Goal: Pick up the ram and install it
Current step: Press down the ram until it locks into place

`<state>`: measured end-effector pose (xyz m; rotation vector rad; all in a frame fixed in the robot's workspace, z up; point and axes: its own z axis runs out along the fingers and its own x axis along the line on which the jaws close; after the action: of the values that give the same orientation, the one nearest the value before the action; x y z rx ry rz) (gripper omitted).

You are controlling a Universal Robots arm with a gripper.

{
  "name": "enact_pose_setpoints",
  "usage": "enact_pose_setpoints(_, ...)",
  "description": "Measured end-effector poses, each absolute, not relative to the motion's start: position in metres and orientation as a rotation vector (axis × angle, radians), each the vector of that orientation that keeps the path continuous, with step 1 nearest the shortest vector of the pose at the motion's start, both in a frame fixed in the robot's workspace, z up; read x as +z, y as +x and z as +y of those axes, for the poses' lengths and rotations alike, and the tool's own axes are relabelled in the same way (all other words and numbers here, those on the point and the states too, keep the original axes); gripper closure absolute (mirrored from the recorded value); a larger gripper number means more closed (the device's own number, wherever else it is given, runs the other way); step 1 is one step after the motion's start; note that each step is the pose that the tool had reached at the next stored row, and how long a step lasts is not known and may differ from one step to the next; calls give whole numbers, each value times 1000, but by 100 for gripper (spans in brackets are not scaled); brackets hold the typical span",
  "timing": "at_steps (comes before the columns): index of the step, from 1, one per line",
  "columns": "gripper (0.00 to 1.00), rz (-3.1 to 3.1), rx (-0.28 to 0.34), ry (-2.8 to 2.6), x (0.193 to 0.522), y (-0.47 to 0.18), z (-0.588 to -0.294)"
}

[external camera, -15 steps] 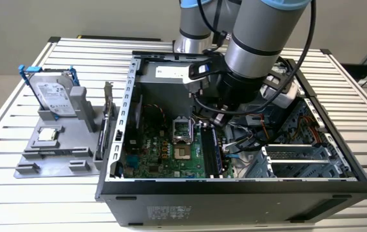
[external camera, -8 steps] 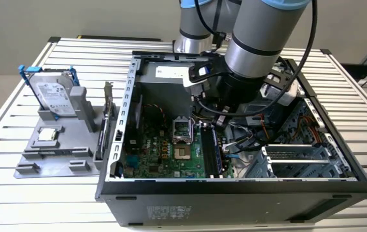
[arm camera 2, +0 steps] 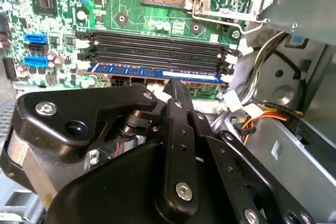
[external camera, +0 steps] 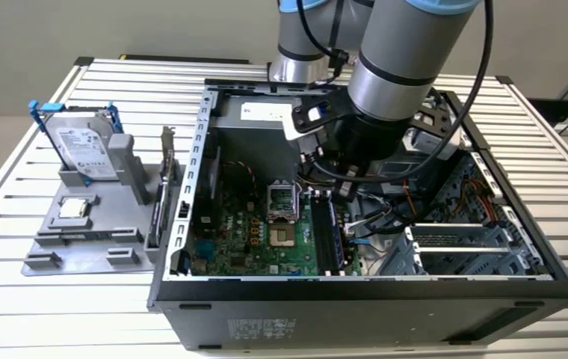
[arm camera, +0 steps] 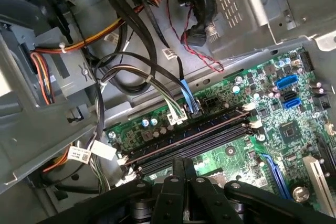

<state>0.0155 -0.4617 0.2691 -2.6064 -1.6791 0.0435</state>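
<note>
The gripper (arm camera 2: 176,83) is seen in both wrist views (arm camera: 182,162) with its two fingers pressed together, and nothing is seen pinched between them. Its tip is held just over the bank of memory slots (arm camera 2: 157,45) on the motherboard (arm camera 2: 52,3), inside the open computer case (external camera: 364,288).

The ram (arm camera 2: 157,72) is found standing in the slot nearest the fingertips. In the second wrist view it is seen as a long blue-labelled strip between white end latches (arm camera 2: 227,77). In the first wrist view it is seen edge-on as a thin pale line (arm camera: 189,137) along the dark slots. The stick appears to be in its slot already. Whether it is pressed fully home, and whether the fingertips touch its upper edge, cannot be told.

The ram's long axis is laid crosswise to the fingers, so that the closed tip meets it near the middle of its length and not at either end. In the exterior view the slots (external camera: 329,232) run roughly from 12 to 6 o'clock, and they lie at about 7 o'clock from the arm's wrist (external camera: 364,142), close below it.

The empty processor socket (external camera: 282,200) is seen just beside the slots, at about 9 o'clock from them. Well outside the case, also toward 9 o'clock, a grey parts tray (external camera: 45,262) is set on the slatted table (external camera: 25,127), with a hard drive (external camera: 84,149) upright in it and a square silver processor (external camera: 72,209) lying flat.
</note>
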Motion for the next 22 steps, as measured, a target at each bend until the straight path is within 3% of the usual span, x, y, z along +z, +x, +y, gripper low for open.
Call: enact_pose_setpoints(22,100,-1924,49,-2435,269,16,-461)
